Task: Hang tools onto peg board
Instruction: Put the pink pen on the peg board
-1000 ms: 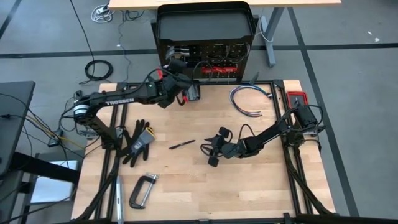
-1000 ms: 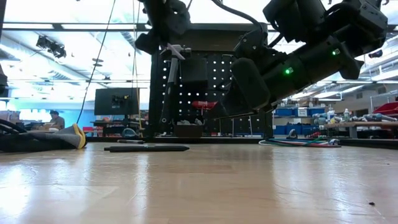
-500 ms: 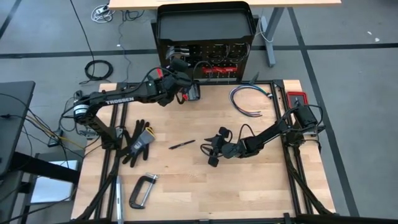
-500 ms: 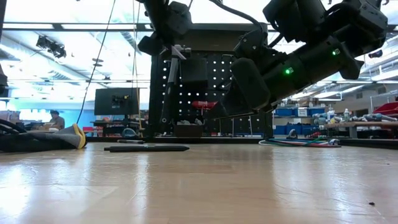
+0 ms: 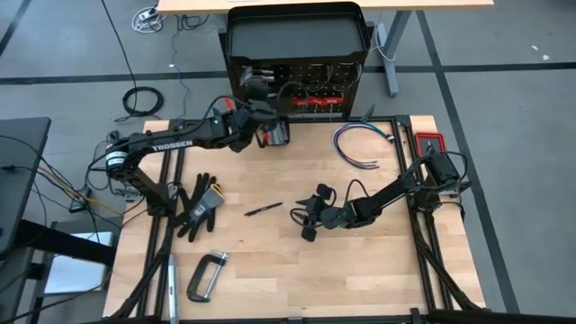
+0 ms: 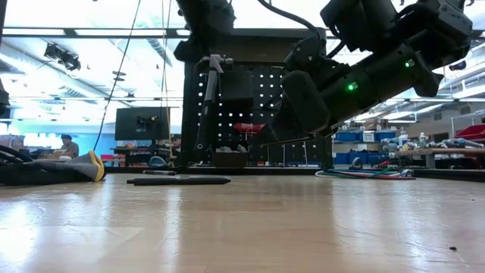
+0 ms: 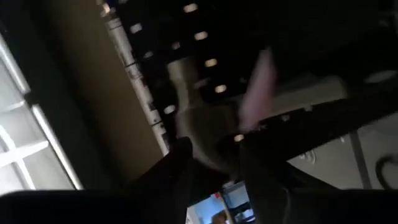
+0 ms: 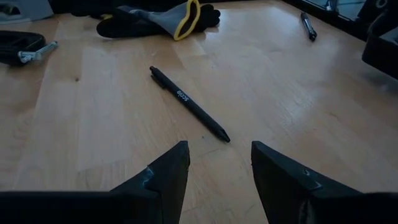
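My left gripper (image 5: 256, 108) is at the table's far edge, right in front of the black peg board (image 6: 261, 98), and is part open by a hammer (image 6: 207, 102). The hammer's steel head (image 6: 216, 61) is up and its handle hangs down. Red-handled drivers (image 5: 315, 101) hang on the board. My right gripper (image 5: 304, 220) is open and empty low over the middle of the table, and points at a black pen (image 8: 189, 104). A grey C-clamp (image 5: 205, 274) lies flat near the front left. My left gripper is at the hammer's top end, by the head (image 7: 199, 118), which shows blurred between the two fingers. The fingers come from above and from the table's left. The handle (image 6: 206, 114) hangs nearly straight down, clear of the table, just before the peg board.
A black work glove (image 5: 200, 202) lies at the left, a bundle of cables (image 5: 360, 144) at the far right, a red box (image 5: 432, 142) at the right edge. A thin grey tool (image 5: 171, 274) lies by the left rail. Bare wood lies at the front right.
My left gripper has opened a little by the hammer, whose handle stays hanging down.
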### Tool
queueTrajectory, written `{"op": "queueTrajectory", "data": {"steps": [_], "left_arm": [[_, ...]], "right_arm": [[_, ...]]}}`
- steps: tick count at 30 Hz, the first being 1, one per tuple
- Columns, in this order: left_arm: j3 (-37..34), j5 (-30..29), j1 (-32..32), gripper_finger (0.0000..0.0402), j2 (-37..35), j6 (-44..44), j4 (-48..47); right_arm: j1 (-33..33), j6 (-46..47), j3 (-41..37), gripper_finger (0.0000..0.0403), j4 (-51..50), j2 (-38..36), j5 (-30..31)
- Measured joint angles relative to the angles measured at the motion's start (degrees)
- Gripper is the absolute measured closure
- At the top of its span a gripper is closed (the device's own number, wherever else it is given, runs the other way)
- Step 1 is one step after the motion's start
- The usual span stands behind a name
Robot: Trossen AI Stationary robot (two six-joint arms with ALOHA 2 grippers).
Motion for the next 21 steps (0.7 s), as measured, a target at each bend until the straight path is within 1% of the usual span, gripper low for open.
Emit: {"op": "queueTrajectory", "data": {"steps": [8, 10, 13, 15, 18, 20, 21], "left_arm": [[2.8, -0.1, -0.8, 0.0259, -2.6, -4.8, -0.6], [2.9, -0.1, -1.1, 0.0259, -4.1, -8.1, -3.1], [3.0, 0.1, -1.2, 0.0259, -6.2, -17.4, -9.2], [2.9, 3.5, -0.6, 0.0259, -7.8, -27.5, -16.9], [2.9, 14.1, 1.5, 0.026, -9.2, -43.3, -26.6], [2.9, 19.9, 3.5, 0.027, -9.1, -50.8, -28.9], [2.6, 21.3, 4.4, 0.0278, -8.9, -52.8, -28.9]], "right_arm": [[0.0, 0.0, 0.0, 0.0222, -0.1, 0.0, 0.0], [0.1, 0.0, 0.0, 0.0222, -0.2, 0.0, -0.1], [0.1, 0.0, 0.0, 0.0222, -0.3, 0.0, -0.2], [0.1, 0.0, 0.0, 0.0222, -0.4, 0.0, -0.5], [0.1, 0.0, 0.0, 0.0222, -0.8, 0.0, -0.7], [0.1, 0.2, 0.0, 0.0222, -0.8, 0.0, -0.7], [0.1, 0.2, 0.0, 0.0222, -0.8, 0.0, -0.7]]}}
